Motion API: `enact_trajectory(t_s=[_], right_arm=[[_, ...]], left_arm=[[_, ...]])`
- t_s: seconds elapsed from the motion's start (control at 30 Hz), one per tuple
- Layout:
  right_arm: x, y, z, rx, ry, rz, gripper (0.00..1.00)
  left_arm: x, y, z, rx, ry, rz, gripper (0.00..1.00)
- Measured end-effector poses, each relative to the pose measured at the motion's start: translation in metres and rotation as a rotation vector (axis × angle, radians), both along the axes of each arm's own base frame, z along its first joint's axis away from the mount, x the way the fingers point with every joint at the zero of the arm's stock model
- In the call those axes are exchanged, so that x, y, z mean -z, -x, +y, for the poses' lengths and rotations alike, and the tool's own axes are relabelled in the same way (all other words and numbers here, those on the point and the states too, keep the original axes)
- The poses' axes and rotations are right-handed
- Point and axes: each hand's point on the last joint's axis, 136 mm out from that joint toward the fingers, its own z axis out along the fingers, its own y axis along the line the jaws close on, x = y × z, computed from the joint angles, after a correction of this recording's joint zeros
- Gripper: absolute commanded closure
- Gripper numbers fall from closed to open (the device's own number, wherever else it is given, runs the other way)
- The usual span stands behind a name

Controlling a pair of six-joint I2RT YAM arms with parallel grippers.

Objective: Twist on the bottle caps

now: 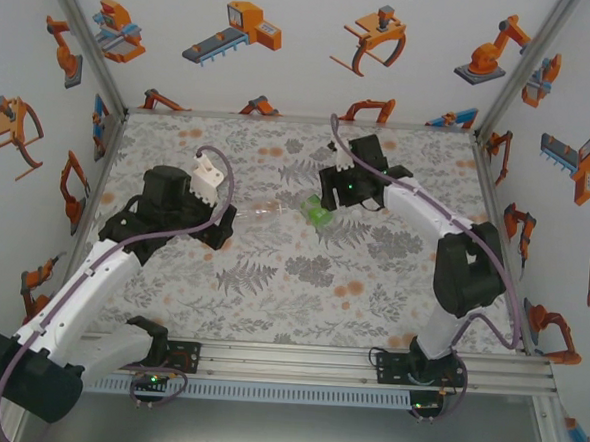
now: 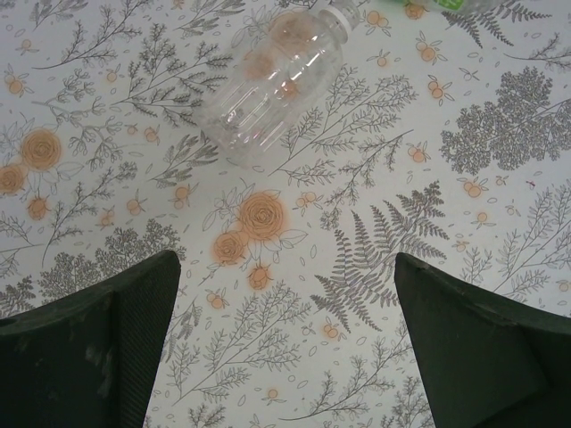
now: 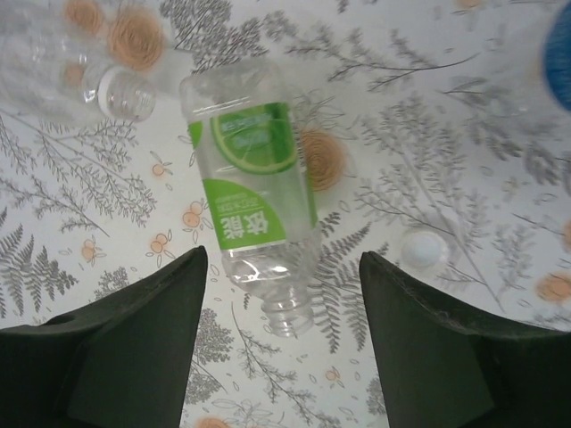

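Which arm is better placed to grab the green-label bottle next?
Right. Its open end effector is above the uncapped green-label bottle, with a loose cap beside it. The left end effector hangs short of the plain bottle.

Both arms are of one build. Left arm and right arm: white shells on the long links, black housings at the joints, black base blocks. A purple-grey cable runs along each arm. We note a white connector block at the left wrist and a small green light at the right. Left gripper and right gripper: fingers dark, matte, wedge-shaped, with finely ribbed inner faces.
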Motion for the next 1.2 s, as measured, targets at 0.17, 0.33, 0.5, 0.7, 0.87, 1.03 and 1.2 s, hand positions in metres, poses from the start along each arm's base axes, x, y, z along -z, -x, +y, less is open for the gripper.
enact_trajectory(t_s=[0.17,0.33,0.5,0.7,0.87,1.03,1.2], right_arm=[[0.024,0.002,0.008,-0.038,0.006,-0.012,0.3],[0.05,0.008,0.012,-0.079,0.004,-0.007,0.31],[0.066,0.013,0.017,-0.116,0.004,0.003,0.39],[0.066,0.011,0.02,-0.146,0.01,-0.033,0.55],[0.056,0.034,0.009,-0.2,0.049,-0.062,0.6],[0.009,0.068,0.005,-0.369,0.089,-0.205,0.6],[-0.032,0.115,0.019,-0.631,0.164,-0.376,0.6]], left_arm=[[0.0,0.001,0.001,0.0,0.002,-0.005,0.03],[0.0,0.001,0.0,0.0,0.003,-0.008,0.03],[0.0,0.002,-0.001,0.007,0.008,-0.006,0.03],[-0.002,0.003,-0.001,0.012,0.013,-0.009,0.03],[-0.003,0.006,-0.006,0.039,0.03,-0.005,0.03],[-0.005,0.016,-0.02,0.123,0.078,0.016,0.02],[-0.009,0.027,-0.038,0.227,0.131,0.049,0.01]])
